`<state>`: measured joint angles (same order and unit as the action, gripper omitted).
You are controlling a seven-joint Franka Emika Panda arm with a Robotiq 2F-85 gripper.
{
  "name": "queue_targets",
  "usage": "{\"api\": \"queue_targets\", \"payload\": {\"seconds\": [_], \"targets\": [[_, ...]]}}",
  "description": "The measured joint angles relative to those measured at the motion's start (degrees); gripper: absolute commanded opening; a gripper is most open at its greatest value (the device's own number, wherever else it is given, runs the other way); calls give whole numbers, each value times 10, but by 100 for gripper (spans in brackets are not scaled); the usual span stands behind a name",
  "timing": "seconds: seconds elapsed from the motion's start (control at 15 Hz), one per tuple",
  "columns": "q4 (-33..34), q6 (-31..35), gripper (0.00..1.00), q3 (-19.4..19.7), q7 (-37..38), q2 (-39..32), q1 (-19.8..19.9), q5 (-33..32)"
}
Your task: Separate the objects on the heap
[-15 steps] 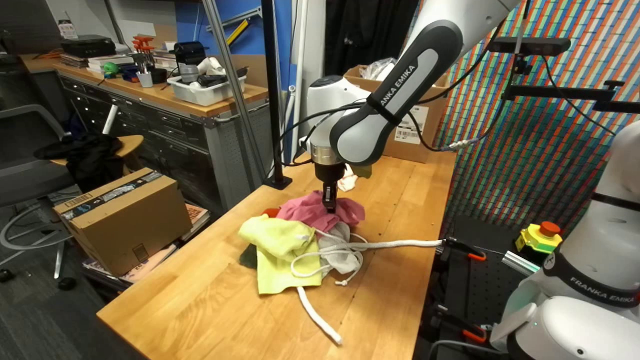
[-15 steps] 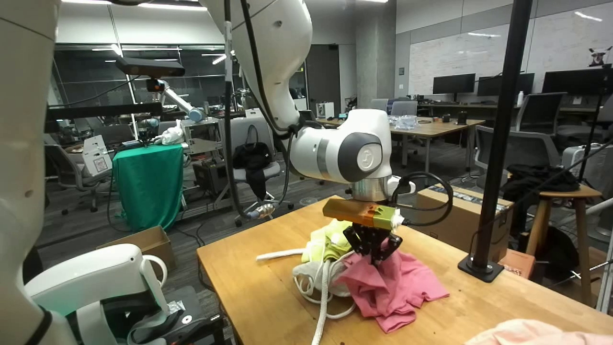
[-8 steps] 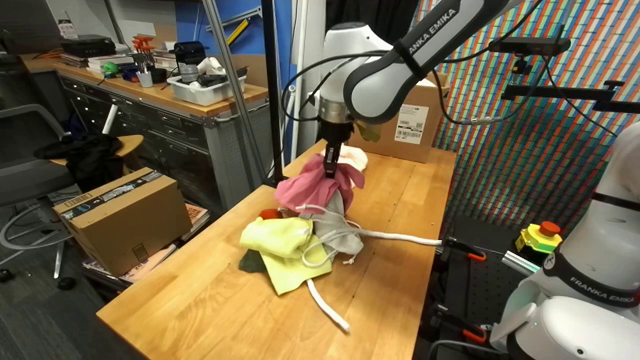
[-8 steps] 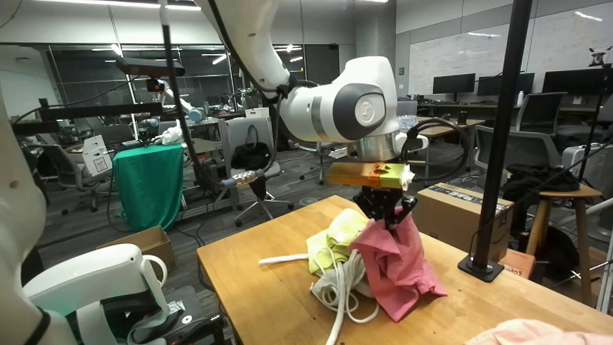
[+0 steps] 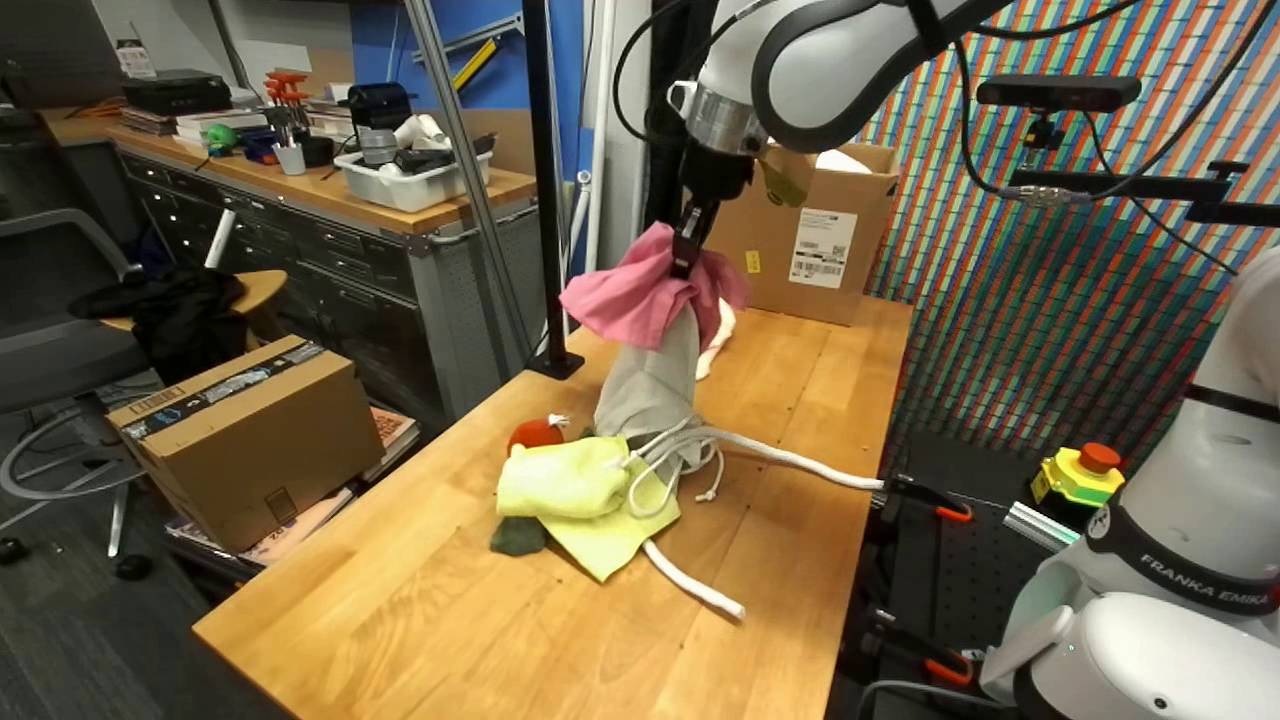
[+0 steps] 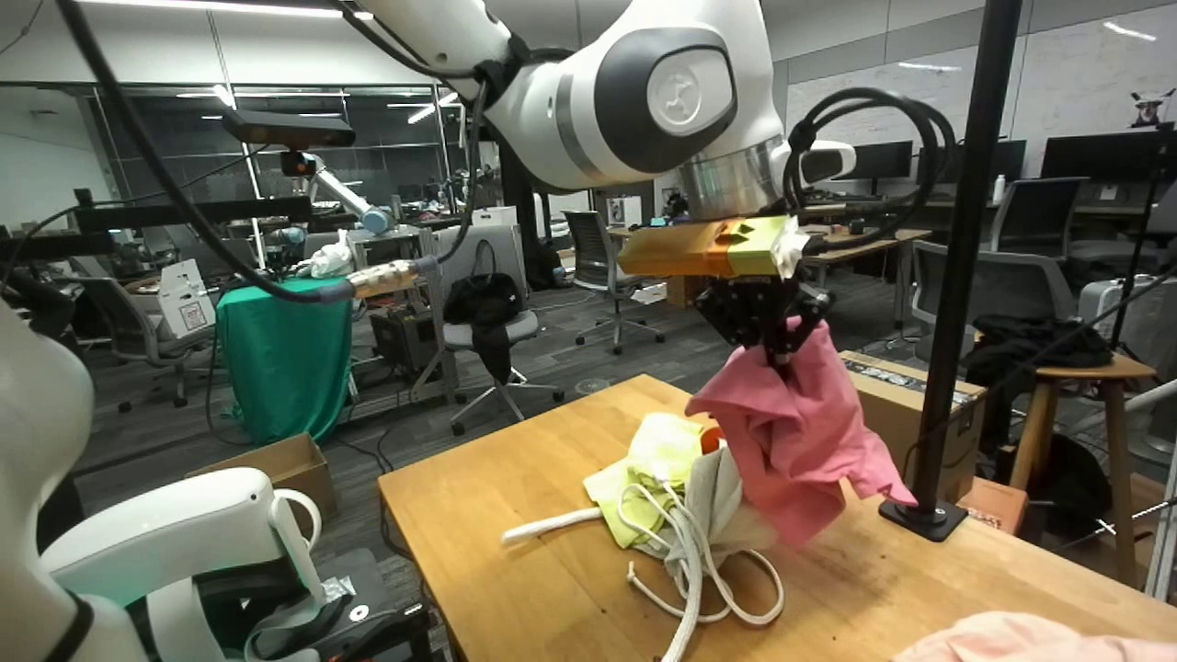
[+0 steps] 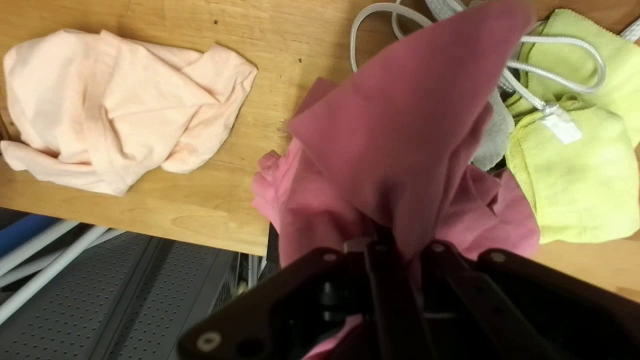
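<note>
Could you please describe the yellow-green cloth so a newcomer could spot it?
Find the wooden table; above it, the tool grips a pink cloth. Lower, beside grey fabric, lies the yellow-green cloth, a white cord poking out from under it. Its bright colour sets it apart from the grey and pink.

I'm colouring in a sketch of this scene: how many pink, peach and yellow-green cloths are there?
Pink cloth: 1
Peach cloth: 1
Yellow-green cloth: 1, apparently a single folded piece
Total: 3, as far as the folds show
</note>
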<state>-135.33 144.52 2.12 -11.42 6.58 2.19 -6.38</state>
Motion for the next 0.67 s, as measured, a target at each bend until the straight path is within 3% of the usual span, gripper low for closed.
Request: {"api": "queue_targets", "payload": {"seconds": [0.67], "targets": [[-9,41,2,9,14,111,-5,62]]}}
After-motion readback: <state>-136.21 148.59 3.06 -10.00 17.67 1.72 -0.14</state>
